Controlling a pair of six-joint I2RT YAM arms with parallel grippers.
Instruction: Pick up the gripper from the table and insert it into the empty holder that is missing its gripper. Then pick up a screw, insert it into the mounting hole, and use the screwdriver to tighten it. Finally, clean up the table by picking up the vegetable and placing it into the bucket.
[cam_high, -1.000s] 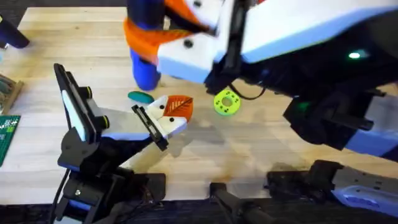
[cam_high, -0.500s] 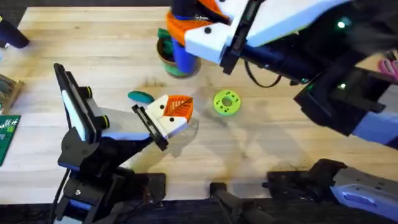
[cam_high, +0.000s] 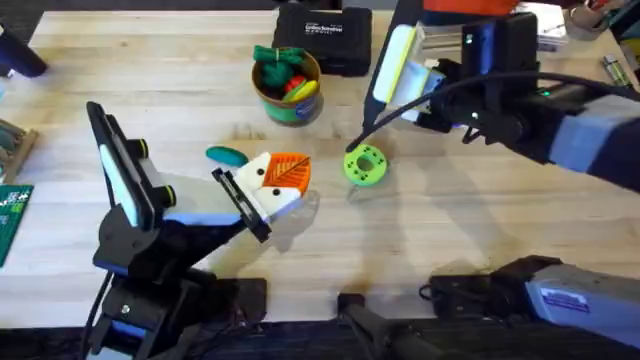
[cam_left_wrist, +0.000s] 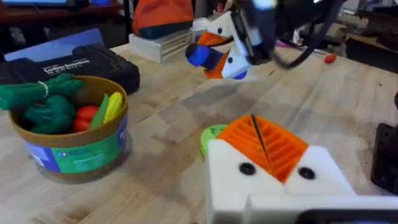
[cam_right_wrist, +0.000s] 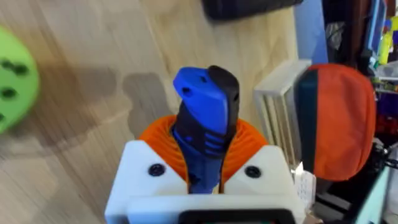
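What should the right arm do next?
Probably set the screwdriver down on bare table: the right gripper is shut on it, the gripper already sits on the holder, and the vegetable still lies outside the bucket.

Green holed disc (cam_high: 364, 165), black case (cam_high: 322, 37)

Counts, by kind:
Robot arms: two
Blue screwdriver (cam_right_wrist: 204, 127): one, clamped between orange pads of right gripper (cam_right_wrist: 202, 163)
White block gripper (cam_high: 278, 180) with orange ribbed wedge: one on left arm's holder (cam_high: 240, 203)
Teal-green vegetable (cam_high: 227, 155) on table: one
Bucket (cam_high: 286, 85): one, several toy pieces inside (green, red, yellow), exact number unclear
Bright green disc (cam_high: 364, 165) with holes: one
Black case (cam_high: 322, 39): one
Green circuit board (cam_high: 12, 222) at table edge: one
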